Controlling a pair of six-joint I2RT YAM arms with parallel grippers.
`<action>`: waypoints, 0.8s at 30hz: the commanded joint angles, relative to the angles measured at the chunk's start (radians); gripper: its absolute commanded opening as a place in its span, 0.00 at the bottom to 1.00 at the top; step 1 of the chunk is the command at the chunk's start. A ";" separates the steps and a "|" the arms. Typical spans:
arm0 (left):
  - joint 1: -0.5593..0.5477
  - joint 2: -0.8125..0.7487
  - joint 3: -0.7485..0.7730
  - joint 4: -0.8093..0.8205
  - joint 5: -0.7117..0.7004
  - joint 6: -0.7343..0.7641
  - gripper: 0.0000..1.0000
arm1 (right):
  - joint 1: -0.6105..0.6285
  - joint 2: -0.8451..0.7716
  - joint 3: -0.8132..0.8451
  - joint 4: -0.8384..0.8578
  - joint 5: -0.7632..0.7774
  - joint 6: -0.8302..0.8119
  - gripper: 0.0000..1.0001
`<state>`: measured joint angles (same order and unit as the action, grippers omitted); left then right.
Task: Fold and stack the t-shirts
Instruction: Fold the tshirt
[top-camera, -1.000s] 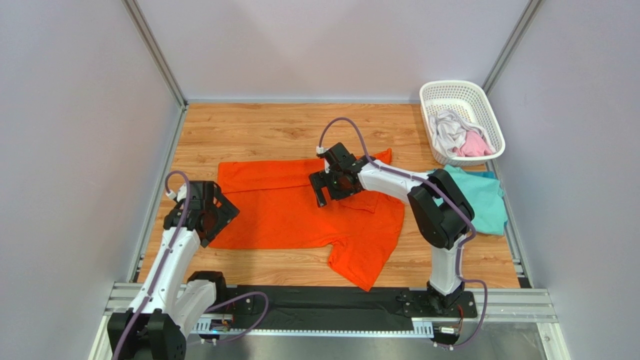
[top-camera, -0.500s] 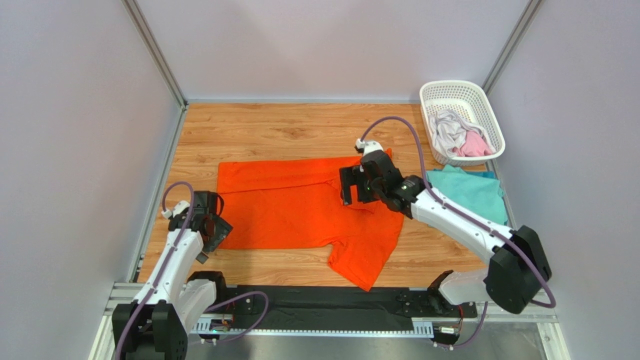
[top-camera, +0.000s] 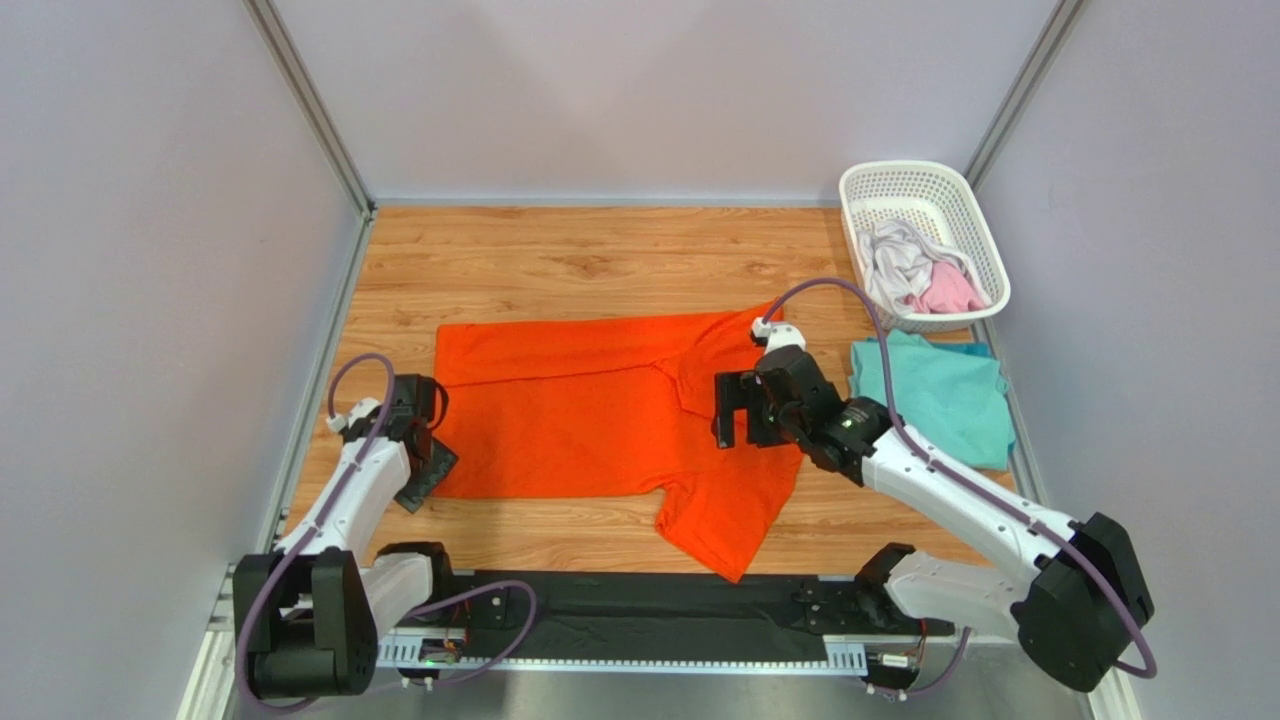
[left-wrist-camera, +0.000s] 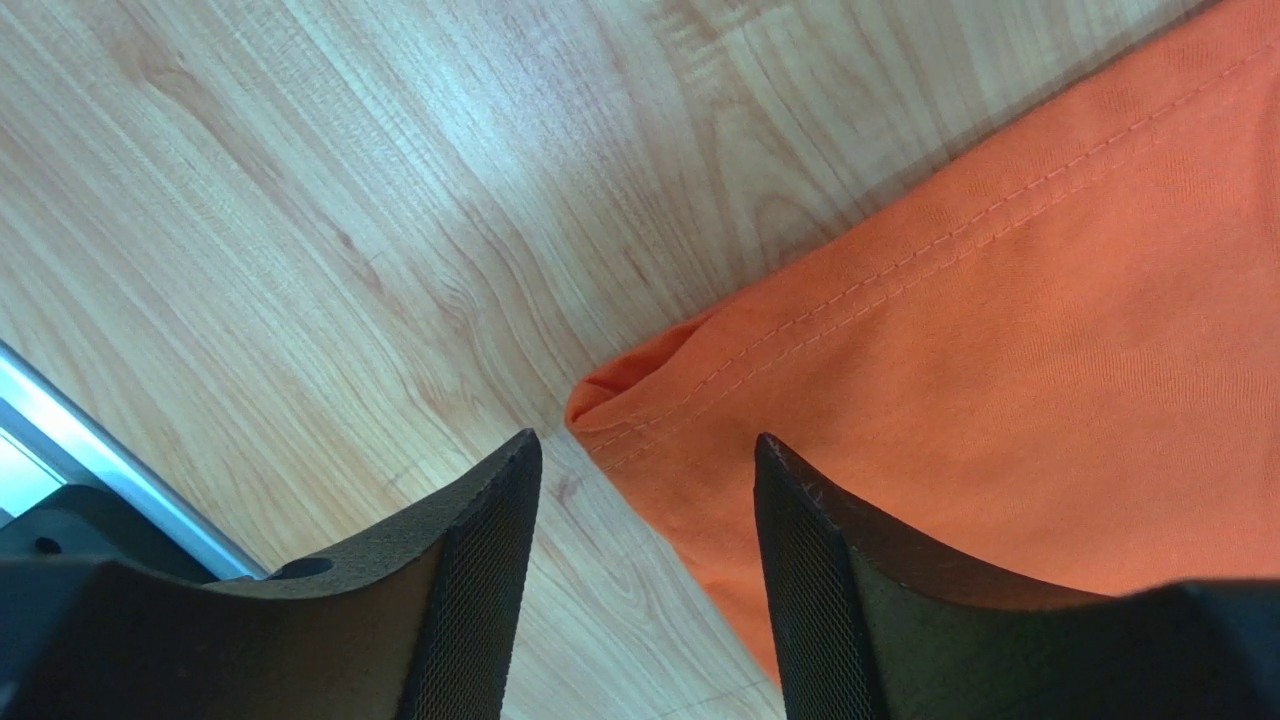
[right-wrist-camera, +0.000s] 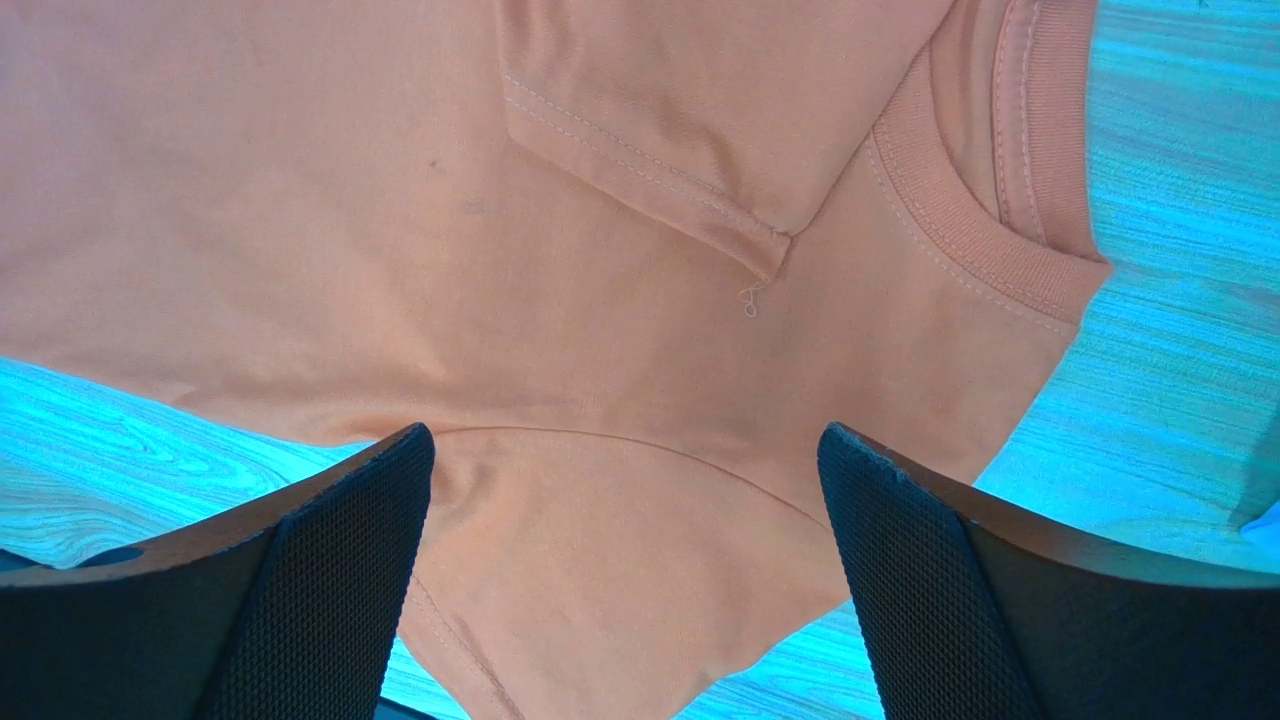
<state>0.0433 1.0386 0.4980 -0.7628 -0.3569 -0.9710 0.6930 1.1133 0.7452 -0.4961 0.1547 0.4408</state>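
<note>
The bright orange t-shirt (top-camera: 601, 416) lies spread on the wooden table, its far edge folded over, one sleeve sticking out toward the near edge. My left gripper (top-camera: 421, 462) is open and empty at its near-left hem corner (left-wrist-camera: 601, 402), with the corner between the fingers (left-wrist-camera: 466, 585). My right gripper (top-camera: 736, 428) is open and empty above the shirt's right part, by the collar (right-wrist-camera: 1037, 180) and folded sleeve (right-wrist-camera: 661, 165). A teal t-shirt (top-camera: 939, 393) lies folded at the right. Pale grey-white (top-camera: 897, 263) and pink (top-camera: 947, 288) shirts sit in the basket.
A white lattice basket (top-camera: 902, 188) stands at the back right corner. Grey walls and metal posts enclose the table. A black rail with the arm bases runs along the near edge (top-camera: 646, 608).
My right gripper has moved right and nearer, from the shirt's middle to its collar side. My left gripper has drawn down and back to the near-left hem corner.
</note>
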 joint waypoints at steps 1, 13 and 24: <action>0.016 0.021 0.002 0.049 -0.001 0.017 0.61 | 0.003 -0.036 -0.026 0.002 -0.010 0.021 1.00; 0.027 0.115 0.019 0.102 0.038 0.048 0.36 | 0.003 -0.112 -0.093 -0.047 -0.032 0.041 1.00; 0.026 0.043 -0.004 0.099 0.045 0.061 0.00 | 0.178 -0.104 -0.078 -0.165 -0.001 0.093 0.98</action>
<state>0.0616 1.1137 0.5125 -0.6628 -0.3229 -0.9241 0.7864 1.0069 0.6544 -0.6147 0.1280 0.4938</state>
